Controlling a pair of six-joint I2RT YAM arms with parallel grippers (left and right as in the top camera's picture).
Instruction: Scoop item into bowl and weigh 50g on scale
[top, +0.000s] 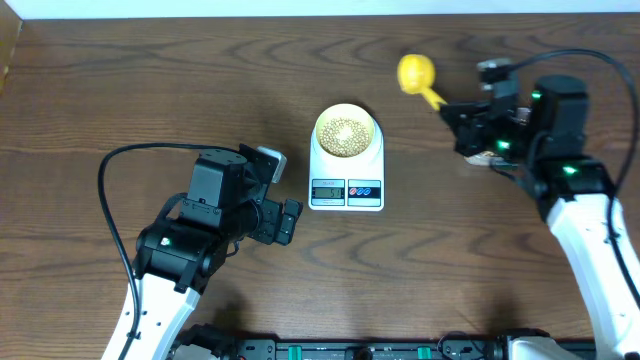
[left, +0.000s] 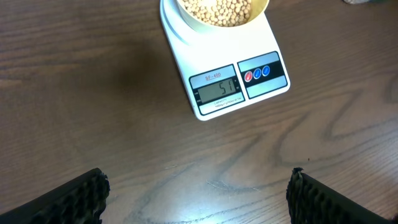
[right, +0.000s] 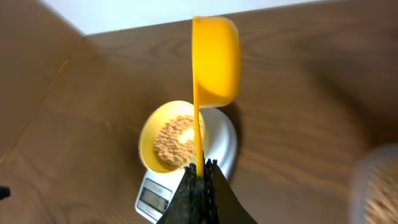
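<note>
The white scale (top: 346, 183) stands mid-table with the pale-yellow bowl (top: 347, 133) on its platform, filled with tan beans (top: 345, 132). In the left wrist view the scale (left: 233, 81) has digits on its display that look like 51, and the beans (left: 224, 10) show at the top edge. My right gripper (top: 457, 112) is shut on the handle of a yellow scoop (top: 416, 73), held in the air to the right of the bowl; the scoop (right: 214, 59) is tilted on its side. My left gripper (top: 290, 220) is open and empty, left of the scale's front.
A pale blurred container (right: 376, 186) shows at the right edge of the right wrist view. The dark wood table (top: 120, 90) extends around the scale. A white wall edge (right: 155, 12) lies behind.
</note>
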